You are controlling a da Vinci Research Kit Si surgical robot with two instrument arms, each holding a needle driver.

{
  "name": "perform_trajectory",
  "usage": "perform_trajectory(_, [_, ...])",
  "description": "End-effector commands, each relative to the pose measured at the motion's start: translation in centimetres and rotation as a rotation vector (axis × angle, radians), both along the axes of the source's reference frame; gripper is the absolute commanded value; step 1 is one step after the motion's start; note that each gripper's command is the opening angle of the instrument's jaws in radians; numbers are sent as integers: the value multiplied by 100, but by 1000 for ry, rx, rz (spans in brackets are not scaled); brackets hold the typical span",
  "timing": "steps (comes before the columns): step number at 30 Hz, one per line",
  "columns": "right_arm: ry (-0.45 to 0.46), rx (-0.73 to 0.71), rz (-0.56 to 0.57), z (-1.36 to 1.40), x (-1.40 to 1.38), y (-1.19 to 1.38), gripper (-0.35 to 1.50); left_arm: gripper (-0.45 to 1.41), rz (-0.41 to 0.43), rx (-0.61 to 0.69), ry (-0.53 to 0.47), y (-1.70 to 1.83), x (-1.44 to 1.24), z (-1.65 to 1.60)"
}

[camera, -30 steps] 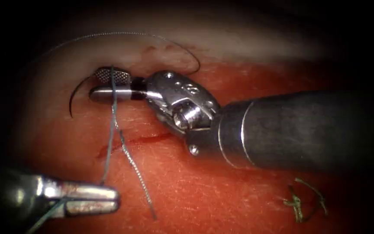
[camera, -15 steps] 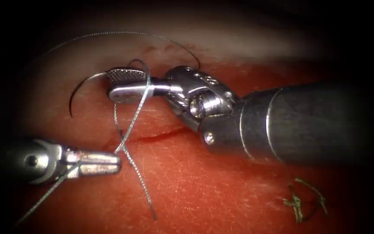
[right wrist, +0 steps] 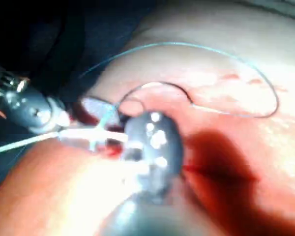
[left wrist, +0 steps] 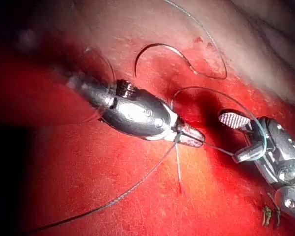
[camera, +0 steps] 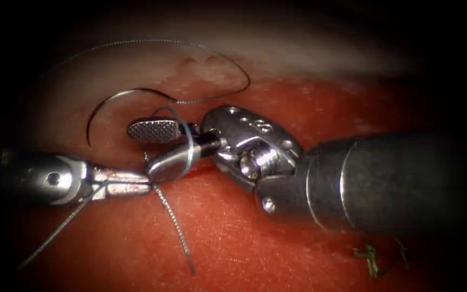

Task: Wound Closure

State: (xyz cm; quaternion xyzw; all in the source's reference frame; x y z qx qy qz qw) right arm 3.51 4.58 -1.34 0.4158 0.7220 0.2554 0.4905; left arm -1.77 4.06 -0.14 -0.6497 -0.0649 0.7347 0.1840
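One needle (camera: pixel 115 98) lies free on tissue (camera: pixel 217 238); left pincer (camera: pixel 139 182) clenches thread (camera: pixel 55 240), right pincer (camera: pixel 160 146) gapes.

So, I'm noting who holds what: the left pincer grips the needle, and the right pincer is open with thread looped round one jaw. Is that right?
Not quite. In the endoscope view the left pincer grips the thread, not the needle, which lies free on the tissue. The right pincer is indeed open with thread looped round one jaw.
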Motion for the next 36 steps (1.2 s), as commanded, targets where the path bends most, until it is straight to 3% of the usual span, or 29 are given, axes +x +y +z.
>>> perform_trajectory(1, [13, -43, -13, 6, 4, -7, 54, -35, -4, 7, 0, -5, -4, 8])
perform_trajectory(5, [46, -202, -106, 7, 5, -7, 37, -35, -9, 16, 6, 2, -2, 17])
perform_trajectory(10, [87, -315, -208, 5, 4, 1, 29, -35, -8, 18, 17, 7, 2, 28])
perform_trajectory(22, [121, -568, -509, 13, 33, 5, 27, -35, -16, 21, 35, 12, 10, 35])
perform_trajectory(27, [151, -649, -637, 14, 45, -3, 29, -35, -16, 24, 62, 14, 18, 37])
perform_trajectory(30, [121, -699, -677, 21, 47, -15, 52, -35, -13, 26, 87, 15, 25, 39])
perform_trajectory(36, [85, -762, -746, 41, 43, -37, 62, -35, -3, 20, 123, 7, 32, 48])
